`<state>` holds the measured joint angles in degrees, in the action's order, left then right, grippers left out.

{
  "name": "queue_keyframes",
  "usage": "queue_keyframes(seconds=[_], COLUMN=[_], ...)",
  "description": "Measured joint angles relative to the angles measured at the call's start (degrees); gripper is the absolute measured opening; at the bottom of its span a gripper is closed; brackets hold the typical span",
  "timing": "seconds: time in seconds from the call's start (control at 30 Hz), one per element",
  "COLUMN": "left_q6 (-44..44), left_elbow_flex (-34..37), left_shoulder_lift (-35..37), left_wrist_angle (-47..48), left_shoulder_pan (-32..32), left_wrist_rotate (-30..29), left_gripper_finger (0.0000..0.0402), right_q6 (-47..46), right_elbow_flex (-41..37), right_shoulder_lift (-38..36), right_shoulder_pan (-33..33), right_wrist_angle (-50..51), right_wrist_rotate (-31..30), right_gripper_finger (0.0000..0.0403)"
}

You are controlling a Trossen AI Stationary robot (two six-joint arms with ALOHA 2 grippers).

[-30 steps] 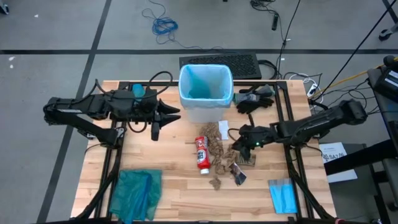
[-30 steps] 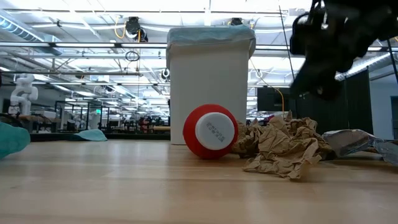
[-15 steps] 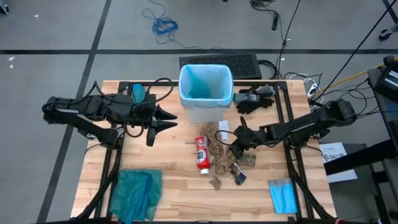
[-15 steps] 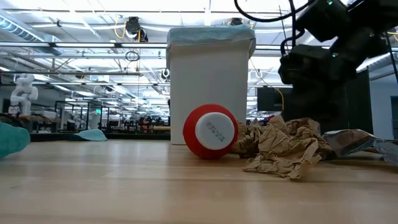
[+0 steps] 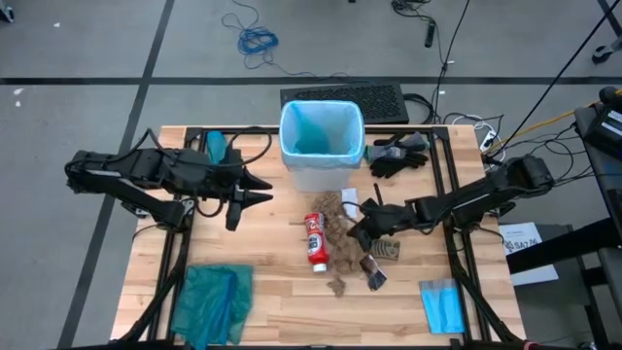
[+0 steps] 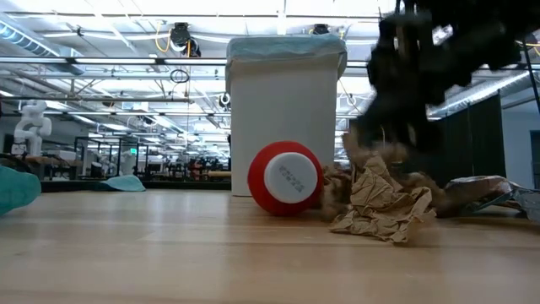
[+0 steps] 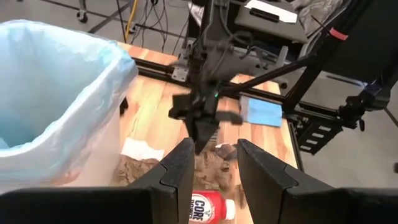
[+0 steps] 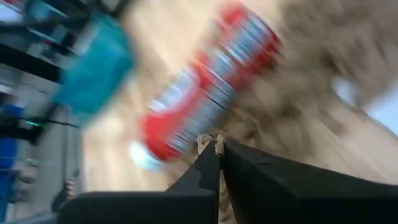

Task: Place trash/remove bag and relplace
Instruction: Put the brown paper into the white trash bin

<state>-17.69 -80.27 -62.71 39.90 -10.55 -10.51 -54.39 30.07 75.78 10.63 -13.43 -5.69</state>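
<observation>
The white bin (image 5: 322,156) stands at the table's far middle, lined with the light-blue bag (image 5: 321,134) (image 7: 56,93). In front of it lies the litter: crumpled brown paper (image 5: 339,231) (image 6: 380,203), the red-and-white bottle (image 5: 314,240) (image 6: 285,178) on its side, a dark wrapper (image 5: 373,273) and a white scrap (image 5: 348,198). My right gripper (image 5: 354,234) (image 8: 214,144) is down over the paper pile, shut on brown paper. My left gripper (image 5: 260,189) (image 7: 214,163) hovers open left of the bin, pointing at the litter. My right gripper pinches a fold of the crumpled brown paper (image 8: 208,139) between its fingertips (image 8: 205,163). It comes slanting down from the table's right. The picture is blurred, so the number of layers does not show. The rest of the paper (image 6: 384,207) still lies on the table.
A darker teal bag (image 5: 212,301) lies at the near left corner, and a small folded blue sheet (image 5: 442,305) at the near right. Black gloves (image 5: 397,156) sit right of the bin, with a keyboard (image 5: 345,97) behind it. Bare wood lies between the teal bag and the litter.
My right gripper has moved toward the table's left and down onto the brown paper pile; the pile's top has been stirred and raised a little. My left gripper has drifted slightly back toward the left and near edges.
</observation>
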Motion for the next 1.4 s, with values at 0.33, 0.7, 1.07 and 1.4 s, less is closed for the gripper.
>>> queue_keyframes(seconds=[0.33, 0.7, 1.07, 1.4], left_q6=[0.2, 2.0, 2.0, 1.6], left_elbow_flex=[0.0, 0.0, 0.0, 0.0], left_shoulder_lift=[1.5, 1.6, 1.6, 1.6], left_wrist_angle=[0.2, -1.5, -1.9, -1.4], left_shoulder_pan=[0.0, 0.0, 0.0, 0.0], left_wrist_rotate=[0.0, -0.9, -1.8, -1.7], left_gripper_finger=[0.0118, 0.0118, 0.0118, 0.0118], right_q6=[20.8, 44.3, 42.7, 47.2], right_elbow_flex=[17.6, 49.2, 52.9, 52.9], right_shoulder_lift=[-10.2, -5.8, 6.6, 5.7], right_shoulder_pan=[-1.7, -16.0, -31.2, -32.8], right_wrist_angle=[0.7, 28.3, 34.5, 34.3], right_wrist_rotate=[-0.6, -6.5, 4.5, 7.0], right_gripper_finger=[0.0000, 0.0000, 0.0001, 0.0083])
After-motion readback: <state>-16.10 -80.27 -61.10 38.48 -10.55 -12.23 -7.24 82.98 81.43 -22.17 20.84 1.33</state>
